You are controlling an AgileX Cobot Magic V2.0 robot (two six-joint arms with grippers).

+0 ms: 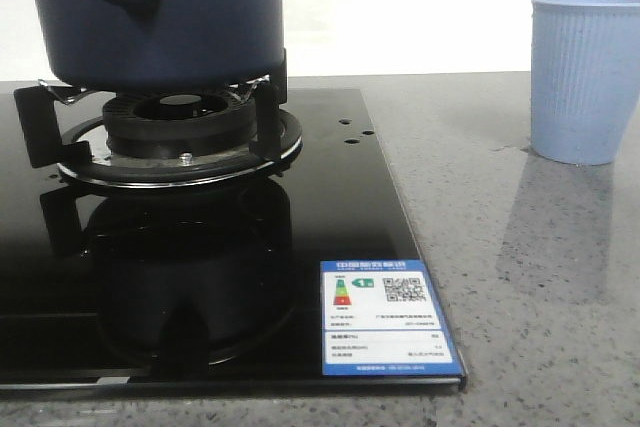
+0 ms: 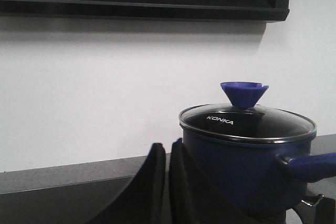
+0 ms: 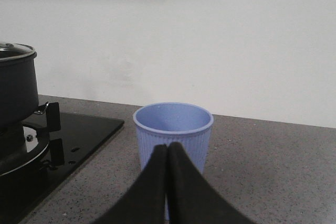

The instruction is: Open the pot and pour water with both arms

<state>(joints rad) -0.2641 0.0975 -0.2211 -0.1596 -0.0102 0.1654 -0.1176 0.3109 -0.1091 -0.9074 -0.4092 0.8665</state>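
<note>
- The pot (image 1: pixel 160 12) is seated on the burner grate (image 1: pixel 170 137) of the black hob (image 1: pixel 330 207), its glass lid (image 2: pixel 247 124) on.
- The left gripper (image 2: pixel 167 182) and right gripper (image 3: pixel 168 182) are seen closed on nothing.
- The lid is judged fragile and slippery; its blue knob (image 2: pixel 243 92) is best pinched.
- The cup (image 3: pixel 173 135) looks light and easily tipped.
</note>
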